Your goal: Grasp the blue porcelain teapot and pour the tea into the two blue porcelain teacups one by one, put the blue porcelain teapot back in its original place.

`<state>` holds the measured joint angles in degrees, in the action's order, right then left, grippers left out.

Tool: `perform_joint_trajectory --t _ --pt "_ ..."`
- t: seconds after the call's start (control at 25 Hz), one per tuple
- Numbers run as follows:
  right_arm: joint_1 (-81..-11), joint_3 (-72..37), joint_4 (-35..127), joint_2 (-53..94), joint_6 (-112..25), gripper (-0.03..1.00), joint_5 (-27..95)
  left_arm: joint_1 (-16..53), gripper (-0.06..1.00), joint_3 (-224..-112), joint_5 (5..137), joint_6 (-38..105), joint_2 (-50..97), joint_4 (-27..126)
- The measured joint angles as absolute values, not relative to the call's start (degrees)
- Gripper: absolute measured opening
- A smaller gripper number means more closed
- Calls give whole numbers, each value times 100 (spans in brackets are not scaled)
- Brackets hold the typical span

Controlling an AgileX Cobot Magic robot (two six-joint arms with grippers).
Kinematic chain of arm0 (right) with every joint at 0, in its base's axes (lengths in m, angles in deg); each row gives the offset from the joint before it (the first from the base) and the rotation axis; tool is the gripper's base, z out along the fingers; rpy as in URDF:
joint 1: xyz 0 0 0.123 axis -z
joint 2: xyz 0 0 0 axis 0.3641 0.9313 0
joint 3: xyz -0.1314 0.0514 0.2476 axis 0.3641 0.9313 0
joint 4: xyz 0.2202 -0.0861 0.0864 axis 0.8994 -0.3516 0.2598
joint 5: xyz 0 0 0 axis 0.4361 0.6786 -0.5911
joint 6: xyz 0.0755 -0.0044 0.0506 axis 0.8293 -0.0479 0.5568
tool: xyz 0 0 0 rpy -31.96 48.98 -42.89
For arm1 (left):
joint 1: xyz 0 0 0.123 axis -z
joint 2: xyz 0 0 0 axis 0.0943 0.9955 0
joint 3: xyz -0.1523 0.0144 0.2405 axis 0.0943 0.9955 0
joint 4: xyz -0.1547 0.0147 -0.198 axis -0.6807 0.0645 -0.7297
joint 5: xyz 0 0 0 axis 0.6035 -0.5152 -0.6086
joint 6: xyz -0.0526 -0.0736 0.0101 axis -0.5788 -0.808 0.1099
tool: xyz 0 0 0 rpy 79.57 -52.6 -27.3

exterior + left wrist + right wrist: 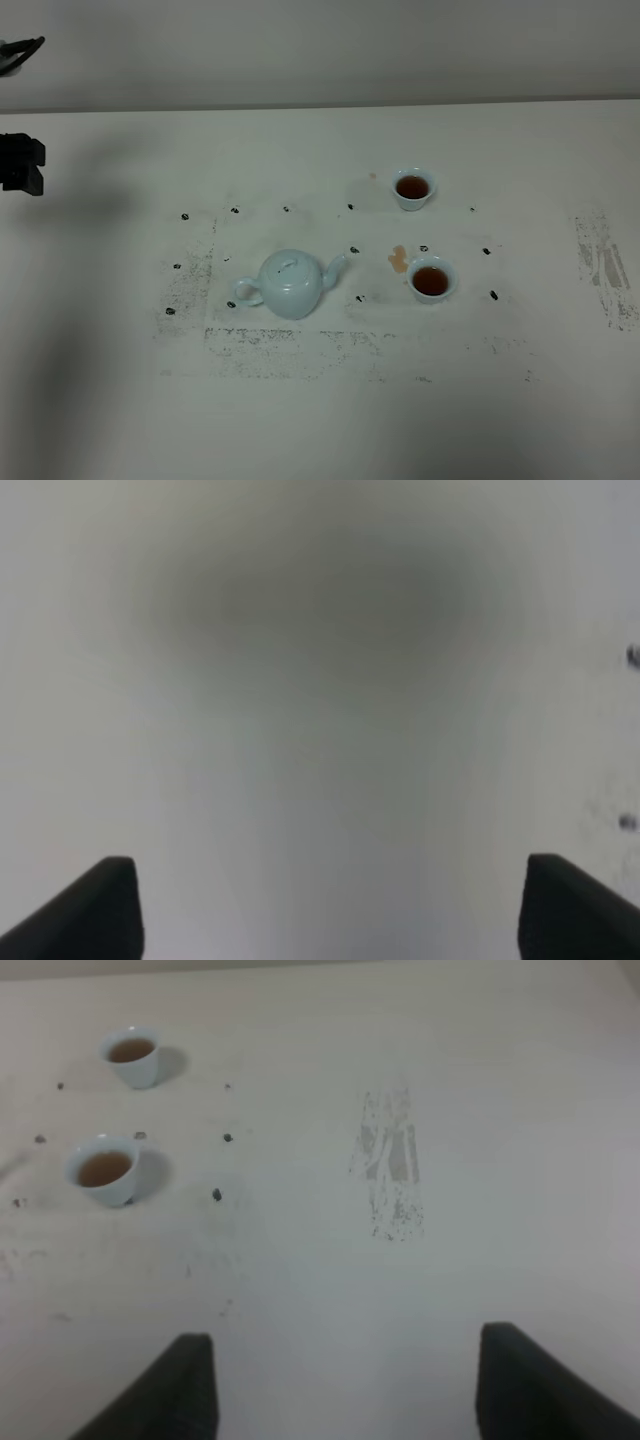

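The blue porcelain teapot (pixel 292 285) stands upright on the white table, lid on, spout pointing right toward the nearer teacup. Both blue porcelain teacups hold brown tea: the far teacup (pixel 412 187) (pixel 132 1055) and the near teacup (pixel 431 279) (pixel 105 1170). My left gripper (pixel 330 870) is open over bare table with nothing between its fingers. A dark part of the left arm (pixel 22 163) shows at the far left edge, well away from the teapot. My right gripper (pixel 347 1340) is open and empty, off to the right of the cups.
A small brown spill (pixel 398 259) lies on the table between teapot spout and near cup. Small black marks ring the teapot and cups. A scuffed grey patch (pixel 603 265) (pixel 390 1175) marks the table at the right. The table's back edge meets a grey wall.
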<state>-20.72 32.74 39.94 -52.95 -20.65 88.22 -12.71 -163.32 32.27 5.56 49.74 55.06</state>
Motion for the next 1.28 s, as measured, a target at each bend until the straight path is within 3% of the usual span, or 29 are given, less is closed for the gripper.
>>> perform_joint_trajectory --t 0.28,0.6,1.28 --pt "-2072 3274 3994 -5295 -2065 53 8822 -1277 73 -16590 1499 556 4608 5436" --pt "-2072 3274 3994 -5295 -2065 53 8822 -1282 73 -16242 767 556 3158 5473" --pt "-2072 3274 3994 -5295 -2065 53 8822 -1282 73 -12187 1727 426 -1998 5592"
